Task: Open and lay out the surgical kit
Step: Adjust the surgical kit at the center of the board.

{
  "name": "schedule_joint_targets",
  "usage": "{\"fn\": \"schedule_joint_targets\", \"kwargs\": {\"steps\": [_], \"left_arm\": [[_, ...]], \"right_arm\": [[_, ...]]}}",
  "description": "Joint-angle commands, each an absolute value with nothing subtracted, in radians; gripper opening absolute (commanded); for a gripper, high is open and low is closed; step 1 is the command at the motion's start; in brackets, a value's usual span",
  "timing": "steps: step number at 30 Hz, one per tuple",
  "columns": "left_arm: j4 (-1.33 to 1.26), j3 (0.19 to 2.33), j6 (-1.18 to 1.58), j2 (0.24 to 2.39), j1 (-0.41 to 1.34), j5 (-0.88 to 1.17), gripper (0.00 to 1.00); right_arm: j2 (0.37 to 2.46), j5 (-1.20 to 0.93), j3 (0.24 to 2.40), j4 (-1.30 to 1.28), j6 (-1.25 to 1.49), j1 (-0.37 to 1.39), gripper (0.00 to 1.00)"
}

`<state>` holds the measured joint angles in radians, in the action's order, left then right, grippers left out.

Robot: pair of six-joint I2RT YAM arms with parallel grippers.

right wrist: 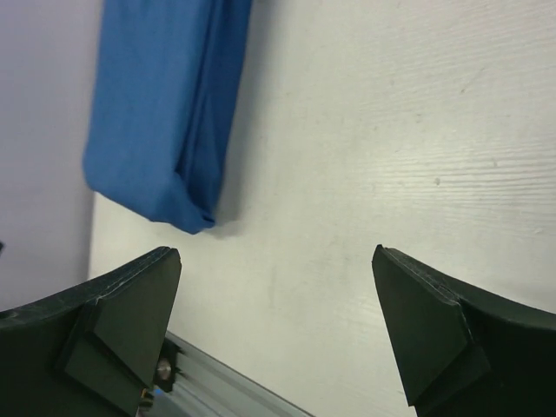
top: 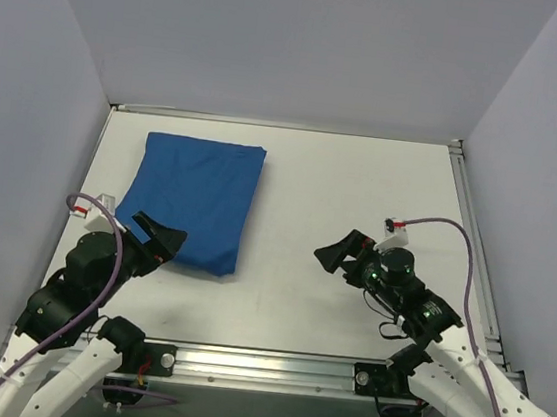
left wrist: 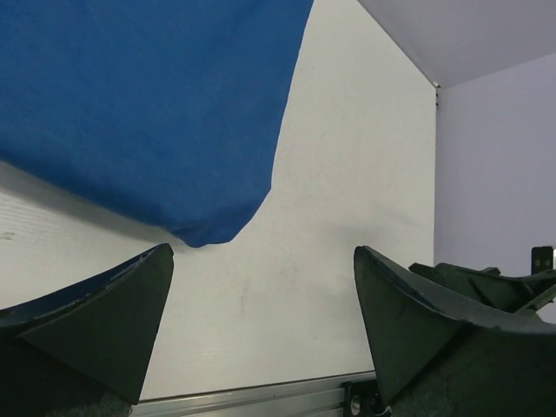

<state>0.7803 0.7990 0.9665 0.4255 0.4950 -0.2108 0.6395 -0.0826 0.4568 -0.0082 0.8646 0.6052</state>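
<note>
**Kit wrapped shut, arms poised**

Both grippers hang spread and empty. The left gripper (top: pixel 158 239) sits at the bundle's seven-o'clock corner, likely to catch a fold. The right gripper (top: pixel 338 252) hovers well apart at three o'clock. The blue wrap (top: pixel 195 197) lies folded shut in the eleven-o'clock quarter of the table (top: pixel 361 193).

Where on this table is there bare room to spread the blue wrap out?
The widest bare stretch of table runs from the blue wrap rightward to the right edge, beyond the right hand. A narrower bare strip lies between the two hands near the front edge. It is crowded at the wrap's near corner, where the open left hand sits.
</note>
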Motion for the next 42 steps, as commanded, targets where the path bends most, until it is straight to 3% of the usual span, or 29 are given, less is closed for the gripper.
{"fn": "schedule_joint_targets", "kwargs": {"steps": [1,10,12,20,32,37,39,42], "left_arm": [[0.79,0.839,0.902,0.477,0.492,-0.219,0.94],[0.644,0.916,0.775,0.736,0.494,0.221,1.0],[0.686,0.945,0.772,0.753,0.494,0.222,0.95],[0.707,0.861,0.776,0.549,0.494,0.138,0.93],[0.766,0.876,0.741,0.502,0.492,0.031,0.93],[0.735,0.856,0.768,0.517,0.492,0.009,0.93],[0.724,0.848,0.77,0.534,0.492,0.009,0.93],[0.723,0.847,0.775,0.558,0.492,0.011,0.92]], "right_arm": [[0.776,-0.046,0.567,0.01,0.715,0.615,1.0],[1.297,-0.205,0.866,0.328,0.479,0.609,1.0],[1.432,-0.215,0.963,0.38,0.466,0.606,1.0],[1.957,-0.359,1.357,0.446,0.457,0.571,1.0],[2.339,-0.445,1.778,0.434,0.477,0.519,0.99],[2.425,-0.529,1.827,0.541,0.584,0.466,0.88],[2.463,-0.59,1.836,0.641,0.63,0.451,0.78],[2.52,-0.676,1.88,0.733,0.739,0.423,0.55]]}}
